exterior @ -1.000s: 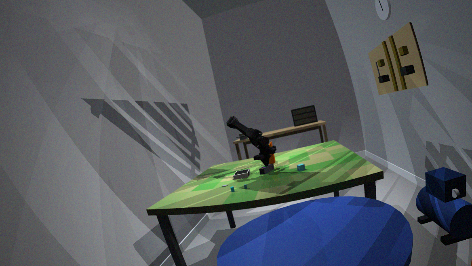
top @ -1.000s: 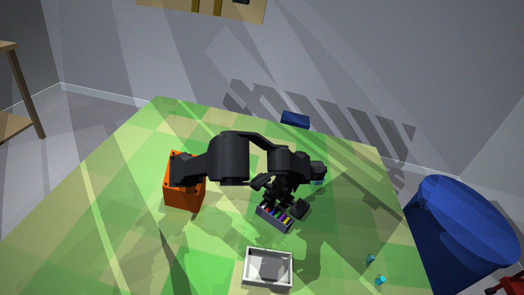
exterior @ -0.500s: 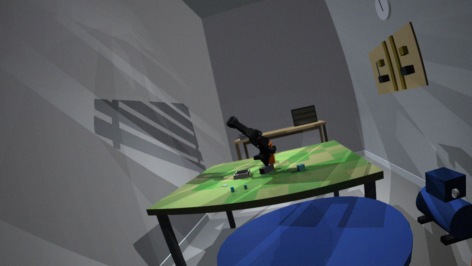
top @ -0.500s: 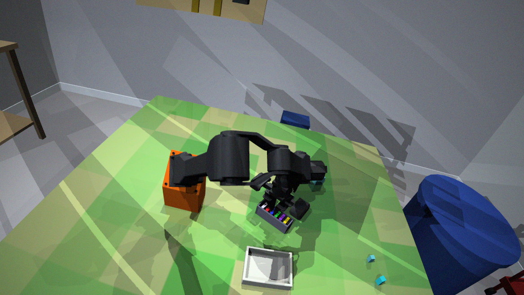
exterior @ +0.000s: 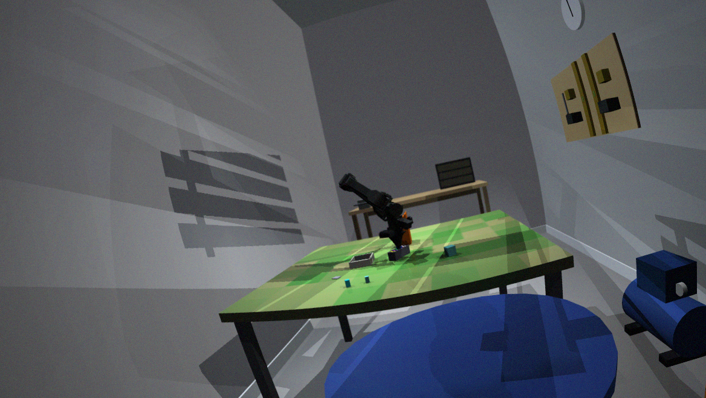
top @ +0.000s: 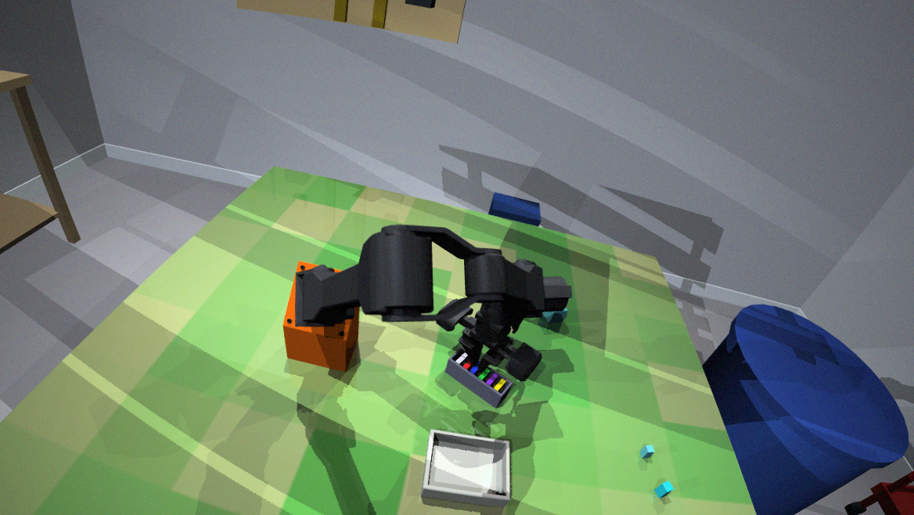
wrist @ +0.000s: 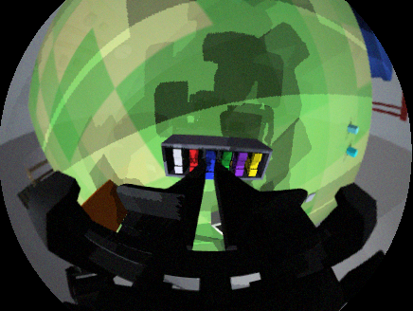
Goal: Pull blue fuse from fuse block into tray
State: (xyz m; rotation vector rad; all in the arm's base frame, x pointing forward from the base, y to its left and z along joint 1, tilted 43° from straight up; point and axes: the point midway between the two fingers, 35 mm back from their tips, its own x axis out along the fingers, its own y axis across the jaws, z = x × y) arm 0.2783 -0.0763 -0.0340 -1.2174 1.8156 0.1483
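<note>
The grey fuse block stands on the table with a row of coloured fuses in it. The blue fuse sits in its slot between the red fuse and the green fuse. My gripper points down at the block and is shut on the blue fuse, with a fingertip at each side. The fingertips lie close to the red and green fuses; whether they touch is too small to tell. The pale tray is empty and stands apart from the block.
White, purple and yellow fuses are also in the block. An orange box is the arm's base. A teal cube lies behind the gripper. Two small cyan cubes lie right of the tray.
</note>
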